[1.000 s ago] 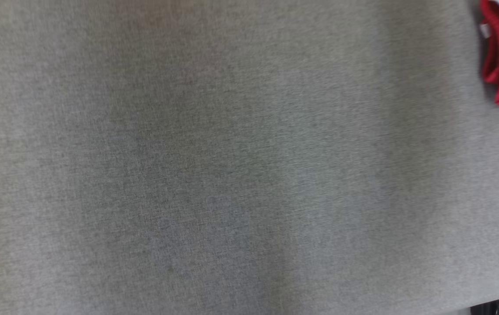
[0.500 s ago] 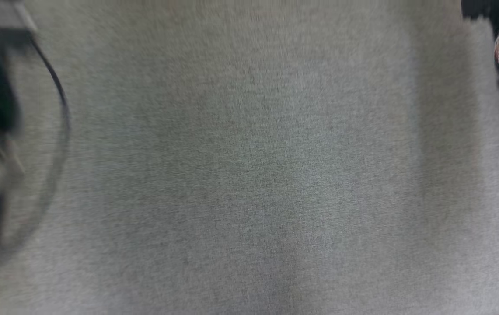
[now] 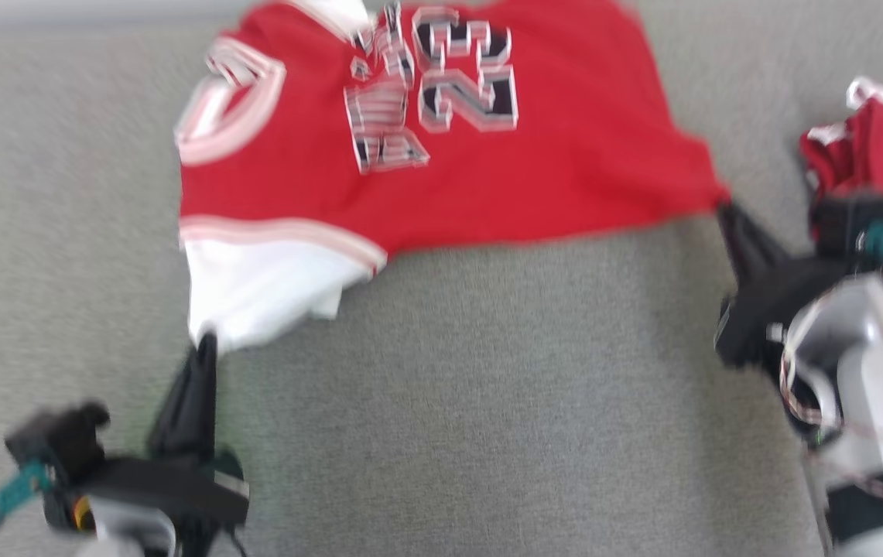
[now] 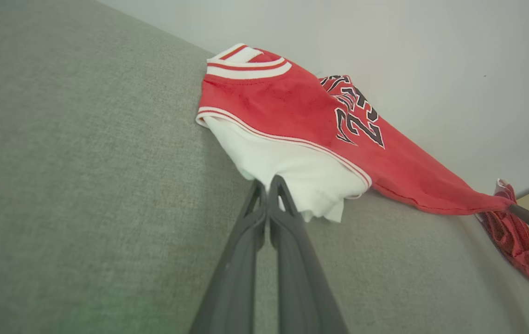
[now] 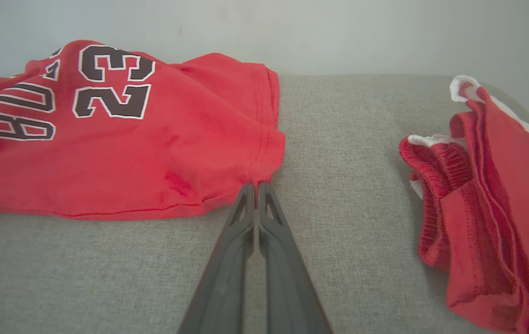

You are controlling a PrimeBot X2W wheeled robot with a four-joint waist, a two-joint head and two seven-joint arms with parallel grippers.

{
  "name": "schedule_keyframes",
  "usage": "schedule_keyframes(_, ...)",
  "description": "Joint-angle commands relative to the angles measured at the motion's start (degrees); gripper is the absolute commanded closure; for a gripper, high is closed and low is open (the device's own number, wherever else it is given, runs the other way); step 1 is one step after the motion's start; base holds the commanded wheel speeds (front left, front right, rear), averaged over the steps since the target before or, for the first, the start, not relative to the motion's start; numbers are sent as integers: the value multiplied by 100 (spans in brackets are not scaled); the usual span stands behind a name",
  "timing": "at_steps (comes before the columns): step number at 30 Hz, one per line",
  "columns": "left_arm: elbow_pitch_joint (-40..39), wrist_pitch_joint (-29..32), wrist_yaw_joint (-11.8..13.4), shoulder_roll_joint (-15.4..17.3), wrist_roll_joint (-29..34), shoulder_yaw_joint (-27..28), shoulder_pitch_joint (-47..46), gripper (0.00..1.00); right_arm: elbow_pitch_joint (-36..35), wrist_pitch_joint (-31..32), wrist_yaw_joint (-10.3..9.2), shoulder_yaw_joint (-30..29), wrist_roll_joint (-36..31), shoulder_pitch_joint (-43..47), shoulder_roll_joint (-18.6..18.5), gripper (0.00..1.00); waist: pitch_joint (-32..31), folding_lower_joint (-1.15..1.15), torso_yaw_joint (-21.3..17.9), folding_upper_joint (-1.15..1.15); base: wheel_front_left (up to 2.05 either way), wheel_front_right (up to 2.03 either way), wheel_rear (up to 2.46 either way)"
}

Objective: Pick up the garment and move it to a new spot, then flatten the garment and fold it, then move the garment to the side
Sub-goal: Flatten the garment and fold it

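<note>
The garment is a red jersey with a black number and a white sleeve, spread across the far part of the grey cloth surface. My left gripper is shut on the white sleeve's near edge, seen at its fingertips in the left wrist view. At the garment's hem corner my right gripper is shut, and that corner is drawn out to a point. The left wrist view shows the garment stretched toward the right gripper's tip.
A second red piece with white trim lies bunched to the right of the garment, close behind my right arm. A pale wall rises right behind the surface's far edge. Bare grey cloth spreads between the two arms.
The head view has swung: earlier it showed blurred bare grey cloth with arm parts at the edges, now the garment and both grippers. Real movement of the garment cannot be told.
</note>
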Motion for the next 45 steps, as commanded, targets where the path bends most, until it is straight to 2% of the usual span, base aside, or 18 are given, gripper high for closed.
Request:
schedule_keyframes(1,14,21,-19,-42,-191,12,326,100,-272,162,-12,-118,-64,412,35,100,-800,3,200,1,0,0,0)
schedule_keyframes(2,14,21,-19,-42,-191,12,326,100,-272,162,-12,-118,-64,412,35,100,-800,3,200,1,0,0,0)
schedule_keyframes(4,-121,97,-7,-172,-527,5,825,100,-680,468,-12,-249,-74,1018,208,100,-1003,3,224,1,0,0,0)
schedule_keyframes(11,-595,460,-238,-438,-1523,76,1536,100,-1260,854,-12,-637,-148,1833,422,100,-1253,3,304,1,0,0,0)
schedule_keyframes(18,-1127,1249,-316,-298,-2512,37,2200,100,-1410,1366,-12,-962,-302,2442,582,100,-1396,3,378,1,0,0,0)
schedule_keyframes(25,-1425,1662,-243,-160,-3005,34,2597,100,-1711,1762,-12,-1296,-441,2975,735,100,-1480,3,421,1,0,0,0)
schedule_keyframes(32,-1721,2195,-157,194,-3410,21,2998,100,-1887,1984,-12,-1535,-539,3231,844,100,-1473,3,429,1,0,0,0)
schedule_keyframes(40,-1980,2141,-94,359,-3642,336,3318,100,-1952,2157,-12,-1802,-710,3406,959,100,-1430,3,454,1,0,0,0)
schedule_keyframes(45,-2005,2123,83,485,-3497,386,3387,100,-2017,2325,-12,-1798,-702,3498,992,100,-1417,3,447,1,0,0,0)
